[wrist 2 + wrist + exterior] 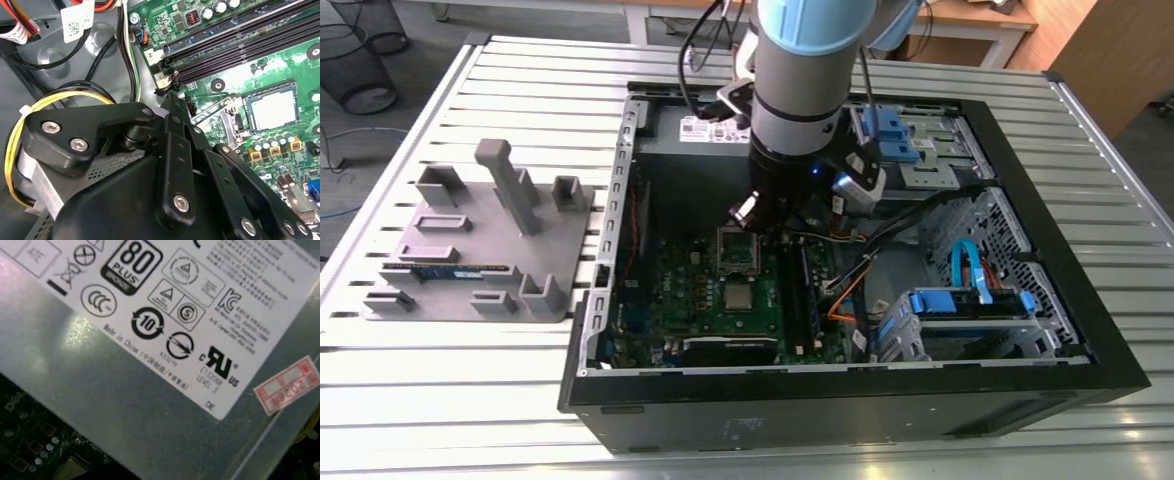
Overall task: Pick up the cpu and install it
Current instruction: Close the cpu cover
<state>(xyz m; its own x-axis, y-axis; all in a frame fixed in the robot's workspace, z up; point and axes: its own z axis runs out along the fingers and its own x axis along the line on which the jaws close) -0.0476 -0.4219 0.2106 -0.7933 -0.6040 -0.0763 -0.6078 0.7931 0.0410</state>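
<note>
Second wrist view, nearest item: black jointed metal linkage of the gripper [177,155]. The jaws are shut, and nothing is seen held in them.

Beside the linkage: bundle of yellow and black cables [60,102] looped against the grey inner wall of the case.

Beyond the linkage: green printed motherboard [235,75] with long black memory slots [240,45], one of which holds a memory stick.

Task item: the cpu [272,110], a small flat square chip with a silvery-grey metal top. It lies flat in its socket on the motherboard, apart from the gripper and untouched by it.

Exterior view, same items: the gripper hangs inside the case above the hinged metal socket frame [738,250], which is swung open beside the socket. The cpu shows just past that frame, toward the near edge of the board.

First wrist view: grey sheet-metal power supply box with a white printed label [150,390], close under the camera.

Farther out: black open computer case [854,400] on a silver slatted metal worktop [454,400]. The grey moulded plastic holder [487,235] stands toward the exterior view's left, close beside the case, with a long narrow memory stick [447,268] in it.

Progress, as judged: the pick-up and seating look done, but the frame is not closed over the chip, so the installation reads as unfinished.
</note>
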